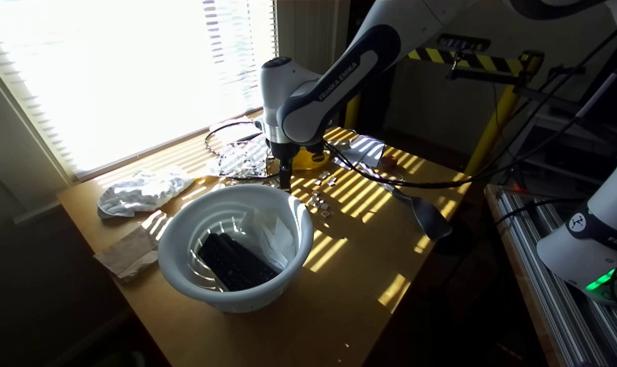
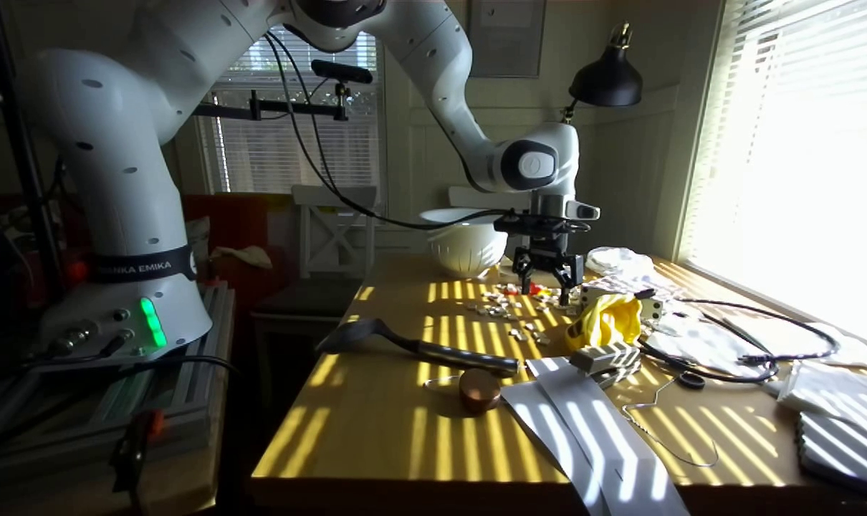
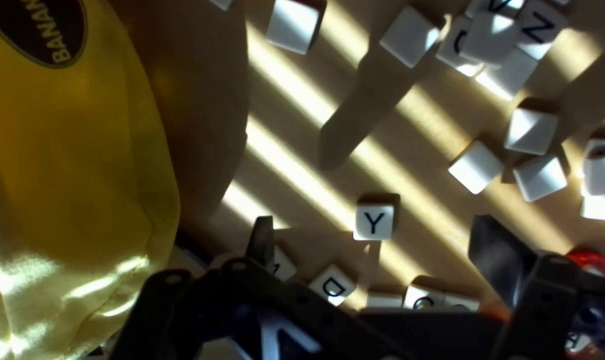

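My gripper (image 3: 375, 225) is open and empty in the wrist view, its fingers wide apart a little above the table. A white letter tile marked Y (image 3: 374, 222) lies between and beyond the fingertips, untouched. A tile marked D (image 3: 332, 286) lies nearer the gripper's base, with other tiles partly hidden behind it. More loose tiles (image 3: 475, 167) lie to the upper right, some stacked. A yellow banana-labelled pouch (image 3: 77, 170) fills the wrist view's left side. In an exterior view the gripper (image 2: 545, 294) points down beside the yellow pouch (image 2: 609, 322) and above scattered tiles (image 2: 494, 310).
A white bowl (image 1: 170, 260) holding a black keyboard (image 1: 234, 265) and white paper stands close to the gripper. A black spatula (image 2: 469, 355), a copper cup (image 2: 479, 391), paper strips (image 2: 591, 437), a black cable (image 2: 827, 335) and a white cloth (image 1: 143, 193) lie on the table.
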Tool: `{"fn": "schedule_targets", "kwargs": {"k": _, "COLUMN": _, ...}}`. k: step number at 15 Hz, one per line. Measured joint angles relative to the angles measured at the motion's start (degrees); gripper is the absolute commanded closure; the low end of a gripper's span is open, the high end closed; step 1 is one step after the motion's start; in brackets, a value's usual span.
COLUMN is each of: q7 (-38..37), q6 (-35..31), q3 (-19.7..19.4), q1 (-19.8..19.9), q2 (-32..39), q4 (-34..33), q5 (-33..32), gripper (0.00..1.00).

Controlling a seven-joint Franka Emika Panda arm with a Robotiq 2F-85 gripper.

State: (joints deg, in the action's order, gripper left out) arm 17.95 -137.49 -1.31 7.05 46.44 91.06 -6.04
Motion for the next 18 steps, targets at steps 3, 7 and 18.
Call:
{"fn": "schedule_targets", "kwargs": {"k": 3, "q7": 2.4, "q6": -1.9, "q3": 0.7, "q1": 0.4, "q2": 0.6, "q4": 0.1, "q5": 0.0, "gripper": 0.0}}
{"fn": "schedule_targets", "kwargs": {"k": 7, "q7": 5.3, "q6": -4.9, "q3": 2.3, "q1": 1.6, "q2": 1.1, "q4": 0.6, "q5": 0.1, "gripper": 0.0}}
{"fn": "schedule_targets", "kwargs": {"k": 18, "q7": 4.0, "q6": -19.8, "q3": 5.5, "q1": 4.8, "q2": -0.6, "q4": 9.0, "q5": 1.2, "gripper": 0.0}}
